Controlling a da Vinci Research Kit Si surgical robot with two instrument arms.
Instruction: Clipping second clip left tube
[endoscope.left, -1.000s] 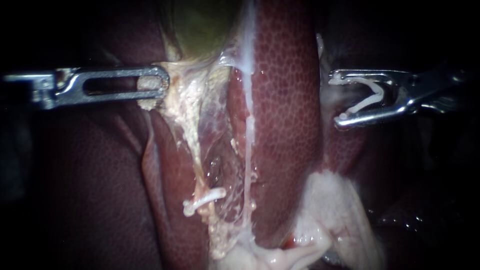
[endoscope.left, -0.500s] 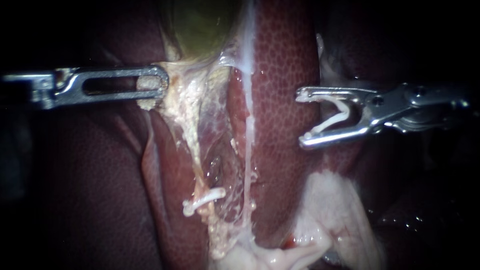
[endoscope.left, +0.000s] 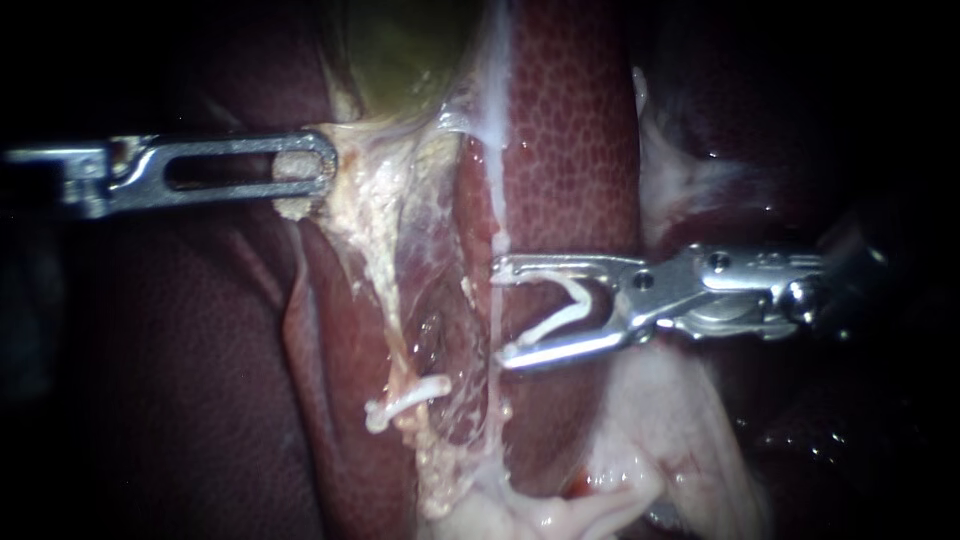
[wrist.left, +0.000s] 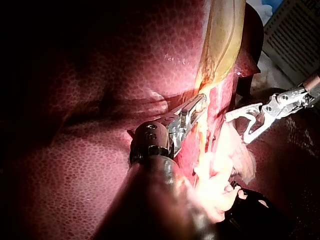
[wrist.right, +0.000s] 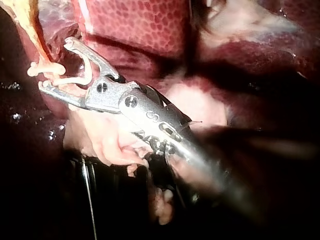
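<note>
From 3 o'clock in the endoscope view comes the right instrument (endoscope.left: 502, 312). Its jaws stand wide apart but grasp a white loaded clip (endoscope.left: 558, 318), bent in a V between them and touching both. The jaw tips lie near the middle of the view, right at a thin pale strand (endoscope.left: 495, 230) that runs from 12 to 6 o'clock over the liver (endoscope.left: 570, 150).

The left tube (endoscope.left: 390, 300) lies just to the 9 o'clock side of those tips, apart from them and not between the jaws. It is a ragged yellowish cord running down from the gallbladder's base, and a seated clip (endoscope.left: 408, 398) crosses it at about 7 o'clock.

The left instrument (endoscope.left: 322, 165) reaches in from 9 o'clock, with its slotted jaws clenched on pale tissue (endoscope.left: 365, 180) at about 10 o'clock. This is where the cord begins.

A whitish fatty mass (endoscope.left: 655, 420) fills 5 o'clock. Farthest back, at 12 o'clock, the green gallbladder (endoscope.left: 400, 50) sits between dark red lobes.
</note>
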